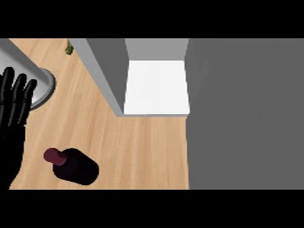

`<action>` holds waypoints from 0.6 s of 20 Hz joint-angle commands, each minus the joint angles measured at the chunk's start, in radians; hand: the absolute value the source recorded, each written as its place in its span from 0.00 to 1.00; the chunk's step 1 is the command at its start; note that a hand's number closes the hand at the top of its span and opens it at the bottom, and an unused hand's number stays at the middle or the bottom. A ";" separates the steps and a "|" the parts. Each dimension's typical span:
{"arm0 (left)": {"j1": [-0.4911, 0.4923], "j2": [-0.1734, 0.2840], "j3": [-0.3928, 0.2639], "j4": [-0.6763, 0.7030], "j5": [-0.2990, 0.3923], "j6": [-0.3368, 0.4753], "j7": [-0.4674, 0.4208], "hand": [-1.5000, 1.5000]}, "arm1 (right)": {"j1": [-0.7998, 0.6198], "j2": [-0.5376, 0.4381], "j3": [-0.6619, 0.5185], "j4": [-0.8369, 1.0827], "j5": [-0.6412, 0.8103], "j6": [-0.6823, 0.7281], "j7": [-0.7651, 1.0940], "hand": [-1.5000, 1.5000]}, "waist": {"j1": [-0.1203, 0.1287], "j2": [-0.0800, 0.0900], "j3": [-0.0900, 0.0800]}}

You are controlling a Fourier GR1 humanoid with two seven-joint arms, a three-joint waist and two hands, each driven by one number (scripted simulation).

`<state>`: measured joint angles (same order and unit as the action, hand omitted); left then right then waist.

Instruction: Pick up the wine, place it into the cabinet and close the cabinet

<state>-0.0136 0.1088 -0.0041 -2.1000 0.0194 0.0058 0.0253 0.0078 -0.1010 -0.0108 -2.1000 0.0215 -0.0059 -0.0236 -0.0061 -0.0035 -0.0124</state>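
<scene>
While the left hand [3, 120] rests at the view's left edge with straight fingers [9, 84] apart, the wine bottle [75, 167] stands on the wooden counter [141, 147] (well short of the open cabinet [155, 87]).

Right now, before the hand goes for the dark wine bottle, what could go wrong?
The dark wine bottle with the maroon cap stands apart from the open black left hand, so a sideways brush might tip it. The open grey cabinet door juts over the wooden counter beside the white cabinet shelf; a carried bottle could clip it.
</scene>
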 commanded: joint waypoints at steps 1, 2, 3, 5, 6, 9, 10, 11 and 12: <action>0.046 -0.012 0.006 0.002 0.016 -0.023 -0.032 0.00 | -0.038 -0.014 -0.026 -0.049 -0.028 0.009 0.072 0.00 | 0.007 0.003 0.012; 0.098 -0.063 -0.120 -0.053 -0.097 0.020 -0.022 0.00 | 0.066 0.019 0.021 -0.058 -0.025 0.026 -0.004 0.00 | 0.005 0.002 0.013; 0.119 -0.048 -0.107 -0.045 -0.097 0.011 -0.016 0.00 | 0.123 0.020 0.042 -0.104 -0.020 0.041 -0.007 0.00 | 0.004 0.001 0.013; 0.152 -0.105 -0.275 -0.091 -0.237 0.089 0.046 0.00 | 0.159 0.003 0.023 -0.100 -0.076 0.084 -0.024 0.00 | 0.001 0.000 0.013; 0.217 -0.106 -0.357 -0.160 -0.300 0.117 0.086 0.00 | 0.155 -0.006 0.020 -0.087 -0.093 0.099 -0.022 0.00 | 0.006 -0.002 0.014; 0.278 -0.107 -0.396 -0.151 -0.012 0.154 0.159 0.00 | 0.185 -0.050 0.072 -0.135 -0.217 0.195 0.113 0.00 | 0.005 -0.005 0.013; 0.246 -0.108 -0.437 -0.133 -0.013 0.219 0.164 0.00 | 0.189 -0.044 0.107 -0.131 -0.201 0.200 0.116 0.00 | 0.002 -0.001 0.013; 0.292 -0.108 -0.487 -0.139 -0.042 0.245 0.131 0.00 | 0.171 -0.065 0.097 -0.190 -0.222 0.196 0.189 0.00 | 0.006 -0.002 0.012; 0.310 -0.108 -0.536 -0.250 -0.088 0.268 0.216 0.00 | 0.201 -0.064 0.092 -0.159 -0.219 0.210 0.149 0.00 | 0.009 -0.002 0.013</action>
<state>0.2294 0.0102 -0.3986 -2.2370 -0.0431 0.1850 0.1543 0.1665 -0.1415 0.0661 -2.2263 -0.1498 0.1587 0.0817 -0.0005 -0.0054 -0.0004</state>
